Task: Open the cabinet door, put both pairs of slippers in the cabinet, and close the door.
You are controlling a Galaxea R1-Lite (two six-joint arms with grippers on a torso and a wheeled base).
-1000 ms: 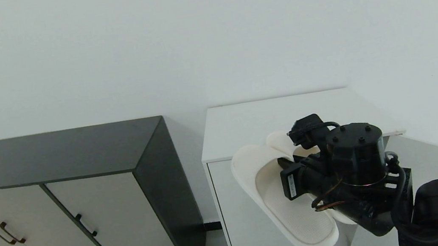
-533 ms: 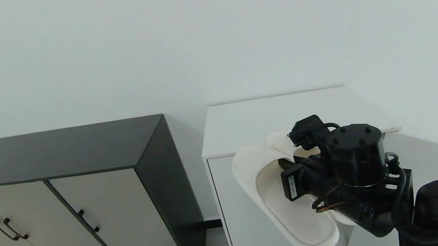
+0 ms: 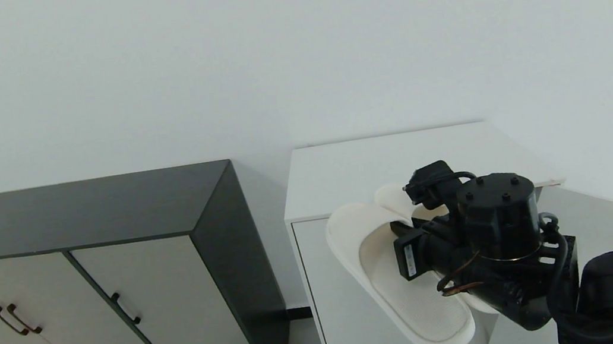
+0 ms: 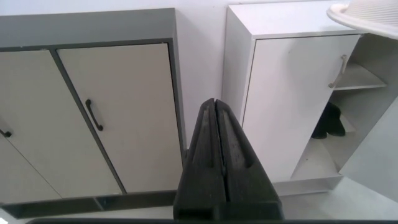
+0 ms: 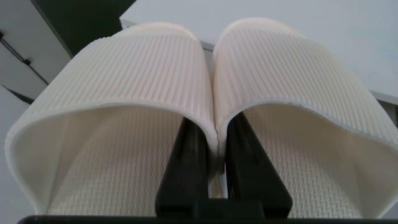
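My right gripper (image 3: pixel 412 244) is shut on a pair of cream ribbed slippers (image 3: pixel 403 284). Its fingers (image 5: pixel 186 155) pinch the two inner strap edges together, so the slippers (image 5: pixel 124 74) hang side by side, tilted, in front of the white cabinet (image 3: pixel 401 161). In the left wrist view the white cabinet's left door (image 4: pixel 292 106) is shut. To the right of that door the inside is open, with a shelf (image 4: pixel 360 78) and a dark pair of footwear (image 4: pixel 329 121) low down. My left gripper (image 4: pixel 216 106) is shut on nothing and points at the gap between the two cabinets.
A black cabinet (image 3: pixel 84 212) with grey double doors (image 3: pixel 141 315) and dark handles (image 3: pixel 123 308) stands to the left of the white one, a narrow gap between them. A plain white wall runs behind both. Bare floor (image 4: pixel 348 199) lies in front.
The whole head picture has shifted a little, so the camera moved. The right gripper keeps the same hold on the slippers.
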